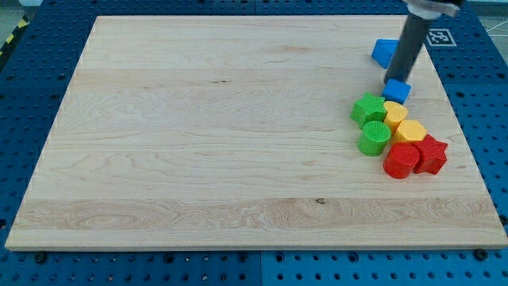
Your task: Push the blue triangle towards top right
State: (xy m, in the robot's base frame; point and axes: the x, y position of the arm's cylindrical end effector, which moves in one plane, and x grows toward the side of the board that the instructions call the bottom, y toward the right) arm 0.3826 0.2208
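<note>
The blue triangle (383, 52) lies near the board's top right corner, its right side partly hidden by my dark rod. My tip (394, 80) is just below and a little to the right of the triangle, close to the top edge of a small blue cube (398, 91). I cannot tell whether the tip touches either block.
Below the blue cube sits a tight cluster: a green star (368, 108), a yellow block (395, 112), a yellow hexagon (410, 131), a green cylinder (374, 138), a red cylinder (402, 160) and a red star (431, 153). The wooden board's right edge (464, 119) is near. A black-and-white marker (439, 36) lies off the board.
</note>
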